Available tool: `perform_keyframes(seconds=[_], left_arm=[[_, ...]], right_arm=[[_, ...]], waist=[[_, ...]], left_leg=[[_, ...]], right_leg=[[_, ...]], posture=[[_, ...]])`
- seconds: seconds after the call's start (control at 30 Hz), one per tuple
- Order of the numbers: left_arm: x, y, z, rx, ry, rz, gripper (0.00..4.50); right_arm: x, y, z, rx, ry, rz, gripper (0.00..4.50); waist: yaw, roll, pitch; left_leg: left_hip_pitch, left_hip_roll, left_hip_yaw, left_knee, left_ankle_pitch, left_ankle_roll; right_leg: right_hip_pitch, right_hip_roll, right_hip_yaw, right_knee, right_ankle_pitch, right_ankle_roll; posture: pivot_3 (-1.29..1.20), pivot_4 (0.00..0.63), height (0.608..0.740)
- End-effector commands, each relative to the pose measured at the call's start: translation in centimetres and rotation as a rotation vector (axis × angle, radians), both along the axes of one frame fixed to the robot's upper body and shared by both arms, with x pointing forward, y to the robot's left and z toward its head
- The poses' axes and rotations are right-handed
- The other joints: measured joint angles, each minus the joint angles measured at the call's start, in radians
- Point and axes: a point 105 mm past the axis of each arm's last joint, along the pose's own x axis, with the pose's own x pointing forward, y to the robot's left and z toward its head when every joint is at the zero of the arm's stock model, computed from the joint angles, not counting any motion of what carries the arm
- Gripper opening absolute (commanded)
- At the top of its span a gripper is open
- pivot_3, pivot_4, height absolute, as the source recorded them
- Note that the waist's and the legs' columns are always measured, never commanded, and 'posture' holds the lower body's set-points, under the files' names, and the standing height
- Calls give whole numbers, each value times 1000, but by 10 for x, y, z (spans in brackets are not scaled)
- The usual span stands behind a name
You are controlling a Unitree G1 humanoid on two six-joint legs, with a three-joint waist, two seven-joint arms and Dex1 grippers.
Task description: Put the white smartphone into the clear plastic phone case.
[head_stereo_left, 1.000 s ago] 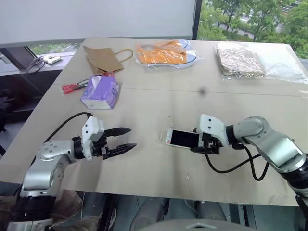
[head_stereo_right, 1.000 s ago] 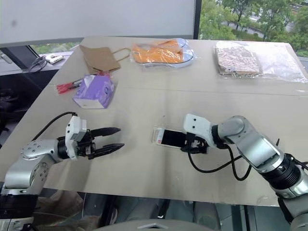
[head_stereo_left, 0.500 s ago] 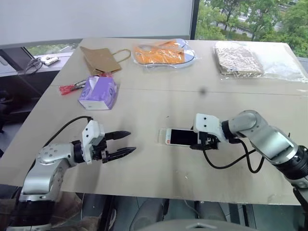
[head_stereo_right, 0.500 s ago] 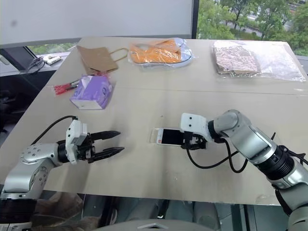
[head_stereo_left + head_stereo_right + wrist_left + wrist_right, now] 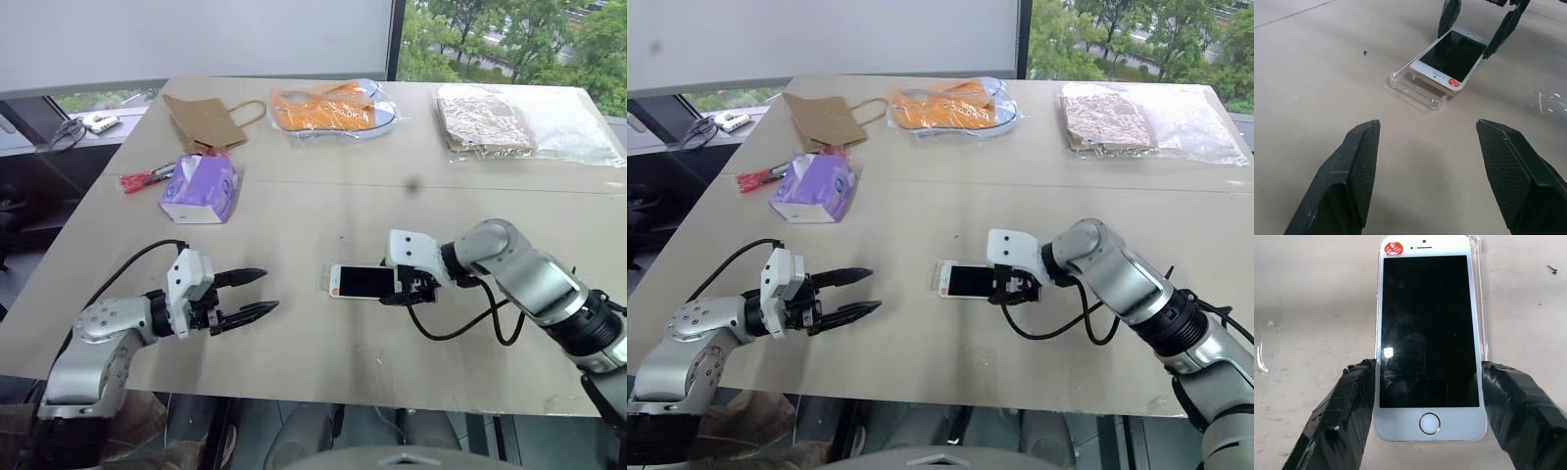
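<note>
A pale beige tabletop (image 5: 323,196) with a seam across it is seen, set before a window with green trees outside and a white blind. The white phone (image 5: 364,282) is taken as landmark: it lies screen-up near the middle of the tabletop. Its long axis runs left-right across the tabletop, with the end bearing the red sticker (image 5: 1453,82) pointing toward the left pincer (image 5: 251,295) and the home-button end toward the right pincer (image 5: 415,287). The phone is tilted, its sticker end resting over the clear case (image 5: 1418,88), which sticks out beyond that end; whether it is seated inside cannot be told. The right pincer's two black fingers (image 5: 1347,416) are closed against the phone's long sides at the home-button end. The left pincer is spread and empty, well apart from the phone. Beyond the phone lie a purple tissue pack (image 5: 202,187), a brown paper bag (image 5: 206,119), an orange packet (image 5: 328,106) and clear bags (image 5: 524,122).
</note>
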Motion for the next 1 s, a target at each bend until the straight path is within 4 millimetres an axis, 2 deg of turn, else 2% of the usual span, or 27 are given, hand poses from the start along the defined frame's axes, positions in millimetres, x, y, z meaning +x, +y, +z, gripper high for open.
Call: perform_keyframes(seconds=[0.03, 0.43, 1.0], left_arm=[[0, -3, 10, -5, -52, -15, 3215], [1, -4, 10, -13, -60, -10, 3215], [0, -6, 8, -8, -59, -19, 3215]], right_arm=[[6, 0, 11, 23, -17, -16, 2891], [16, -9, 8, -5, -9, -21, 2886], [-1, -7, -2, -79, -49, 54, 2885]], waist=[[0, 0, 0], [1, 0, 0], [2, 0, 0]], left_leg=[[0, 0, 0, 0, 0, 0], [0, 0, 0, 0, 0, 0], [0, 0, 0, 0, 0, 0]], right_leg=[[0, 0, 0, 0, 0, 0], [0, 0, 0, 0, 0, 0], [0, 0, 0, 0, 0, 0]], posture=[[0, 150, 740], [0, 150, 740], [0, 150, 740]])
